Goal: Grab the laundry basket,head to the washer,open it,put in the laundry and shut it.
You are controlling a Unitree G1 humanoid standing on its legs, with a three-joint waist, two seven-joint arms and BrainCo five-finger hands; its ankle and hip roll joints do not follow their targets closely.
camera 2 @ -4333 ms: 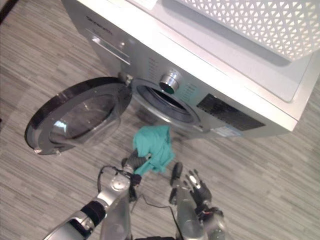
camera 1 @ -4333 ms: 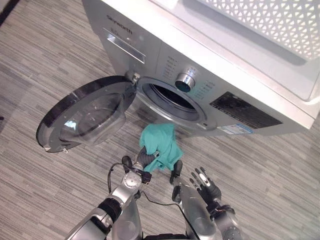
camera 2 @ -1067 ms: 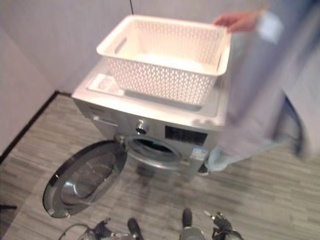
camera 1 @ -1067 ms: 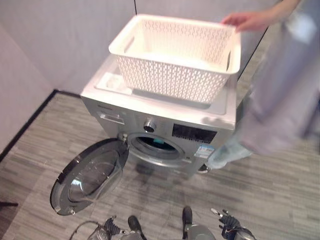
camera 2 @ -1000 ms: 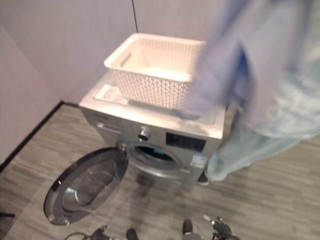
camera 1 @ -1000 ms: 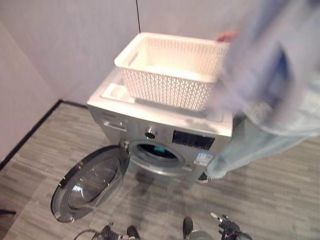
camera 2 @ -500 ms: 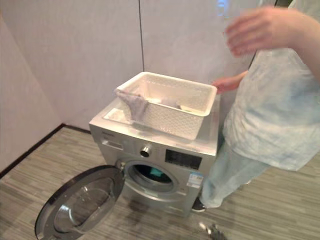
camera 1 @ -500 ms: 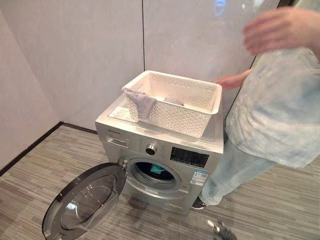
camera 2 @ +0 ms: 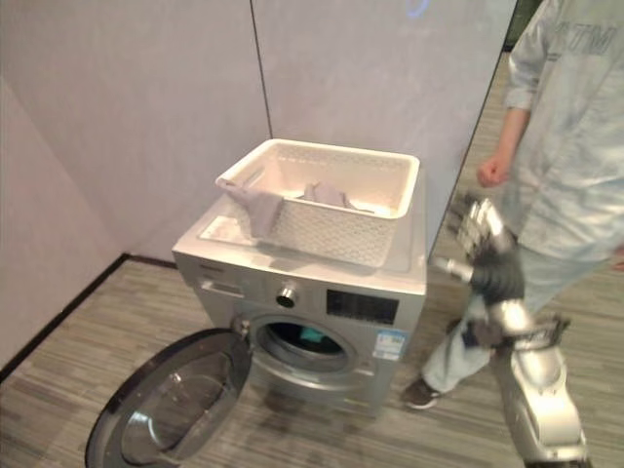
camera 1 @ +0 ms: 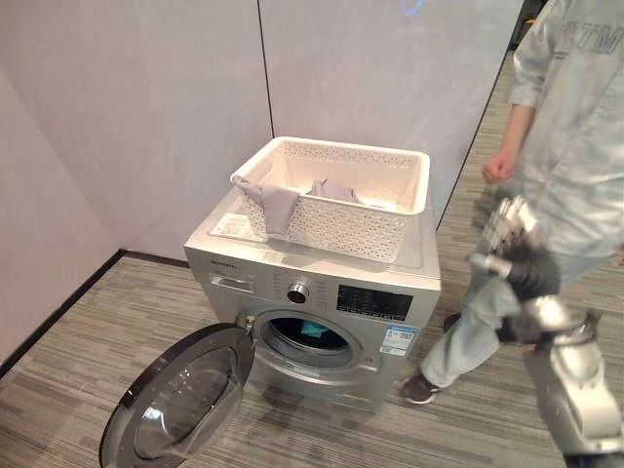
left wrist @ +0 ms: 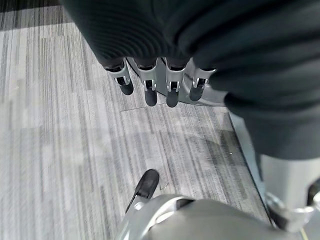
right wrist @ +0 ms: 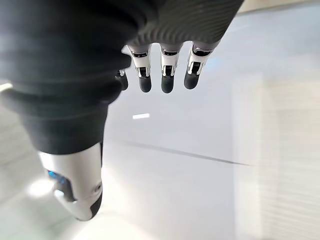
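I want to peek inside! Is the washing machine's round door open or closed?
Open. The round door swings out and to the left, and a teal cloth shows inside the washer's drum.

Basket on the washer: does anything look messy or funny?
A grey cloth droops over the near corner of the white basket instead of lying inside. The washer door hangs wide open, with a teal cloth in the drum.
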